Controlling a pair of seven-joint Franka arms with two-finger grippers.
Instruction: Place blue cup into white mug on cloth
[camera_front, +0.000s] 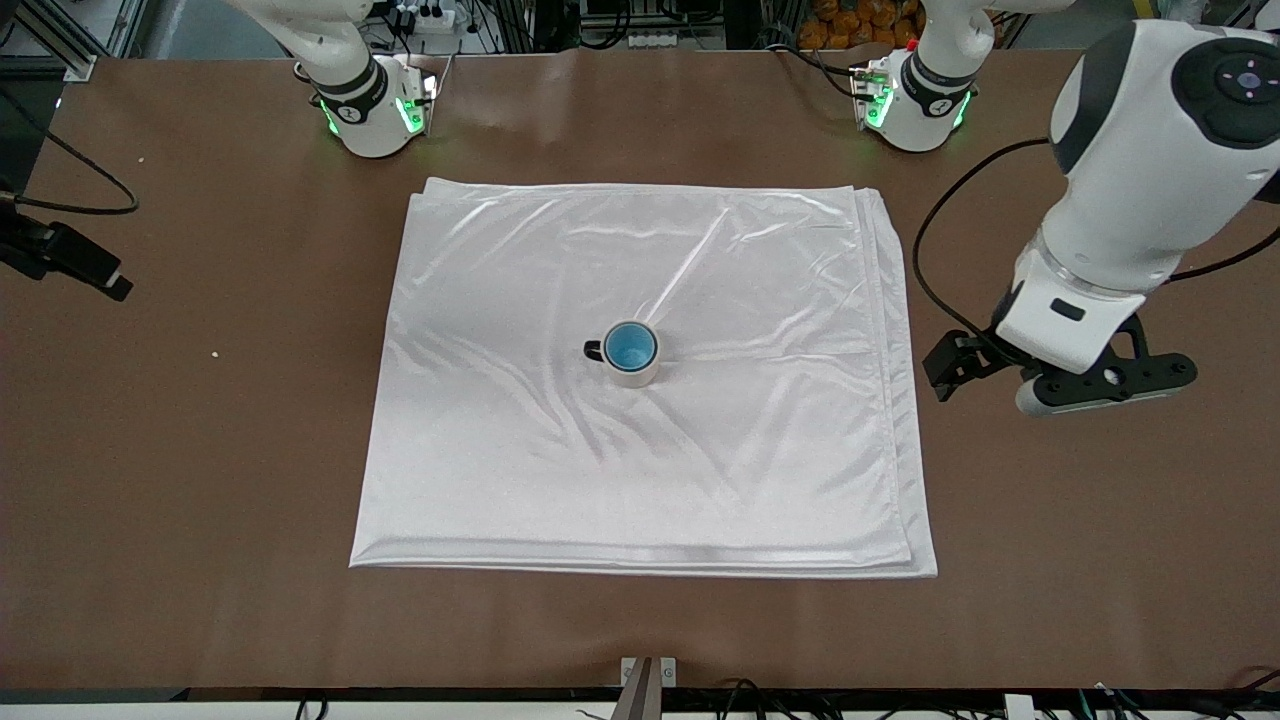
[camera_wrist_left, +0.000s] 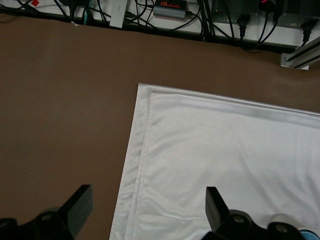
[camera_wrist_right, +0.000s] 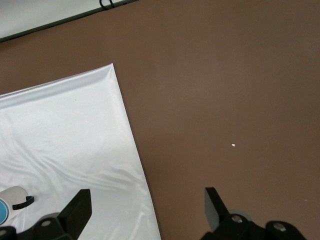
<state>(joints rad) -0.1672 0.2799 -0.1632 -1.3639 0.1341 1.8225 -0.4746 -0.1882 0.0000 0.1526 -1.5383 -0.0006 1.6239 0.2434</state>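
The blue cup (camera_front: 630, 346) sits upright inside the white mug (camera_front: 632, 376). The mug stands near the middle of the cloth (camera_front: 700, 470), and its black handle points toward the right arm's end. My left gripper (camera_wrist_left: 149, 205) is open and empty, up over the cloth's edge (camera_wrist_left: 135, 165) at the left arm's end. Its hand (camera_front: 1100, 385) shows in the front view. My right gripper (camera_wrist_right: 148, 205) is open and empty, over the cloth's edge (camera_wrist_right: 135, 150) at the right arm's end, and shows in the front view. The mug also shows in the right wrist view (camera_wrist_right: 15, 196).
The brown table (camera_front: 1100, 560) surrounds the cloth. A small white crumb (camera_front: 214, 354) lies toward the right arm's end. My black right gripper with a cable is above the table at that end. The arm bases (camera_front: 375, 110) (camera_front: 915, 100) stand along the table's edge.
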